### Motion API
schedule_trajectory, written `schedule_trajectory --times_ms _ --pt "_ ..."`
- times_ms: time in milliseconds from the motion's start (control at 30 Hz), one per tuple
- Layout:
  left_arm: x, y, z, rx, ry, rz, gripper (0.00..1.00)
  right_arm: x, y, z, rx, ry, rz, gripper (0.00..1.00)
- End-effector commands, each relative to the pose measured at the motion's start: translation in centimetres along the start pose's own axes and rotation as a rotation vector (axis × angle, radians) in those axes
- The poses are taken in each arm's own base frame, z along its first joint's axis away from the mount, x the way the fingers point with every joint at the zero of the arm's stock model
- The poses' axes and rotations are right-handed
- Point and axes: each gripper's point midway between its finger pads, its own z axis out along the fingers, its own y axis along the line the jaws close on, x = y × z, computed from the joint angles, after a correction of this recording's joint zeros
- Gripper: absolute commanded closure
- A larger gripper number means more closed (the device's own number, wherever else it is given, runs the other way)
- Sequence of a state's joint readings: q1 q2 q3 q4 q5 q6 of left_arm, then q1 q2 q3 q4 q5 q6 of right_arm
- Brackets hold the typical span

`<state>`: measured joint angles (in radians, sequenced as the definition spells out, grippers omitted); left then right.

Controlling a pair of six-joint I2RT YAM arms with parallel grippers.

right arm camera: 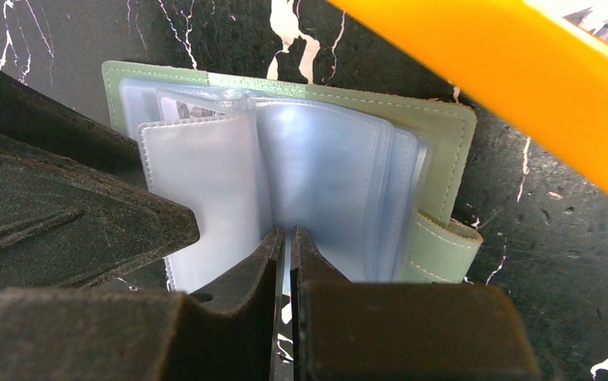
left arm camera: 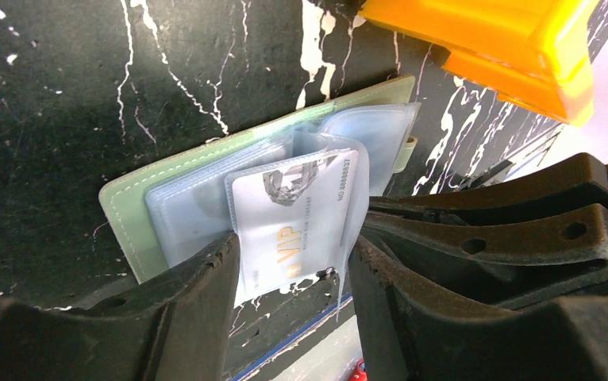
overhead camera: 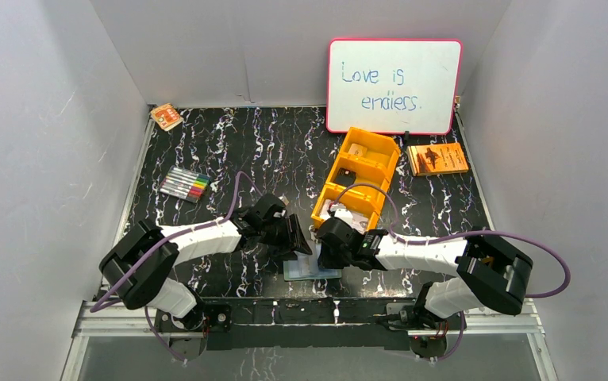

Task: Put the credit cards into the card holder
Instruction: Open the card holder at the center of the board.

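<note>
The sage-green card holder (overhead camera: 310, 271) lies open on the table between both grippers, its clear pockets fanned up. In the left wrist view a pale card printed "VIP" (left arm camera: 297, 214) sits partly inside a clear pocket of the holder (left arm camera: 126, 214). My left gripper (left arm camera: 293, 254) spans the card's width, with a finger against each long edge. In the right wrist view my right gripper (right arm camera: 285, 238) is pinched shut on a thin clear pocket leaf of the holder (right arm camera: 444, 135) and holds it upright. Both grippers (overhead camera: 299, 242) (overhead camera: 325, 246) meet over the holder.
An orange compartment tray (overhead camera: 356, 178) with pale pieces inside stands just behind the holder and close above both wrists (left arm camera: 507, 48) (right arm camera: 507, 87). A whiteboard (overhead camera: 394, 86), an orange booklet (overhead camera: 437, 158), markers (overhead camera: 184, 184) and a small orange packet (overhead camera: 166, 116) lie farther back.
</note>
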<state>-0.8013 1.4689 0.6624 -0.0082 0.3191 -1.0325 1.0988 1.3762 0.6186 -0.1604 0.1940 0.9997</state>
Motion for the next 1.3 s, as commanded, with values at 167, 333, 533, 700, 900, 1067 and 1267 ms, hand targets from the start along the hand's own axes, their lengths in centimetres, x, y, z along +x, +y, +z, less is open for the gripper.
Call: schedule_trajectory --times_ms 167,333,533,700,900,1067,1267 --pt "-0.4 -3.6 -0.1 0.128 0.015 0.045 0.52 1.6 -2.5 0.1 0.079 0.048 -0.003 0.82" --pt "-0.5 -2.9 0.2 0.097 0.011 0.044 0.55 0.9 -2.3 -0.7 0.077 0.024 -0.002 0.78" --pt "-0.2 -1.2 0.8 0.037 0.018 0.036 0.58 0.6 -2.3 -1.4 0.078 0.014 -0.001 0.72" --pt "-0.1 -0.8 1.1 0.022 0.021 0.036 0.59 0.1 -2.2 -2.4 0.075 -0.006 0.006 0.67" --pt "-0.2 -0.7 1.4 0.010 0.029 0.037 0.59 -1.1 -1.5 -4.3 0.057 -0.040 -0.018 0.62" --pt "-0.3 -0.7 1.6 0.010 0.033 0.038 0.59 -2.0 0.4 -5.6 -0.028 -0.068 -0.078 0.50" --pt "-0.3 -0.9 1.6 0.013 0.035 0.038 0.59 -1.5 3.1 -4.8 -0.095 -0.004 -0.157 0.29"
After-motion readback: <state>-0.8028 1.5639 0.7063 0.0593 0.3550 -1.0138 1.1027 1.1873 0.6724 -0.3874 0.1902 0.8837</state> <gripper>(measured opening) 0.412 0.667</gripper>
